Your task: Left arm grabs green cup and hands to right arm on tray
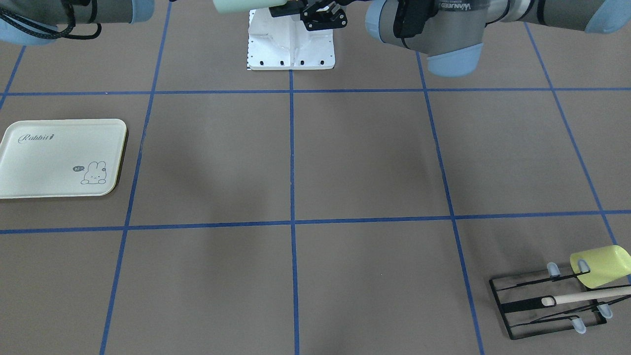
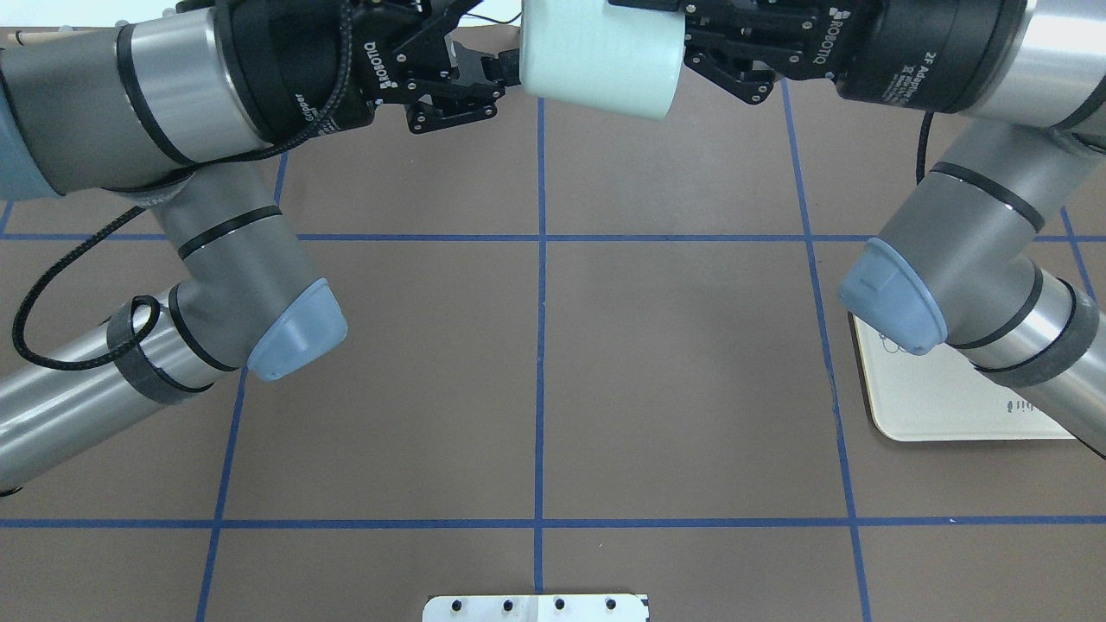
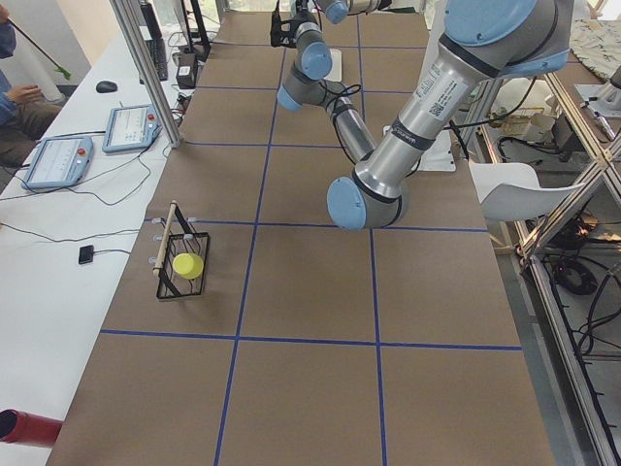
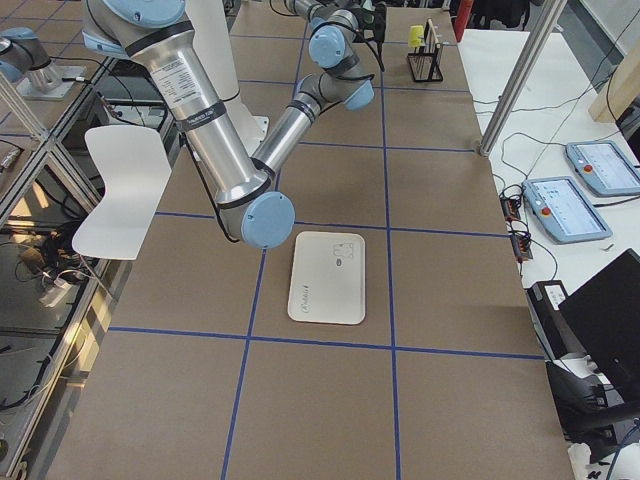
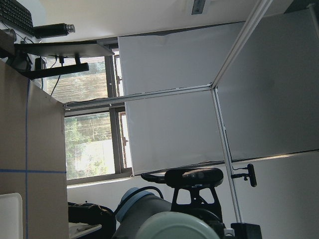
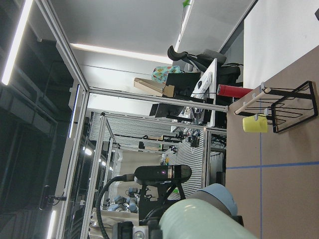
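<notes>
- You will find the green cup (image 2: 596,60) at 12 o'clock in the overhead view. It lies on its side in mid-air between the 2 grippers, and the frame edge cuts off its top.
- The left gripper (image 2: 505,67) reaches the cup's narrower end with its fingertips. The black linkages crowd that spot, so you cannot tell whether the fingers pinch the cup or only touch it.
- The right gripper (image 2: 687,47) lays 1 finger along the cup's wider end. The other finger is hidden by the cup, and the spread is narrow, but the grip cannot be judged.
- The front-facing view gives you only a sliver of the cup at 12 o'clock, and the right gripper is out of frame there.
- Each wrist view shows just a curved piece of the cup at 6 o'clock and no fingers.
- The tray (image 1: 49,162) lies flat on the table (image 1: 369,158) at 9 o'clock in the front-facing view. In the overhead view the right arm (image 2: 959,250) covers much of it.
- The wire rack (image 1: 522,303) sits at 4 o'clock in the front-facing view. It holds a yellow-green cup (image 1: 601,266) that the frame clips.
</notes>
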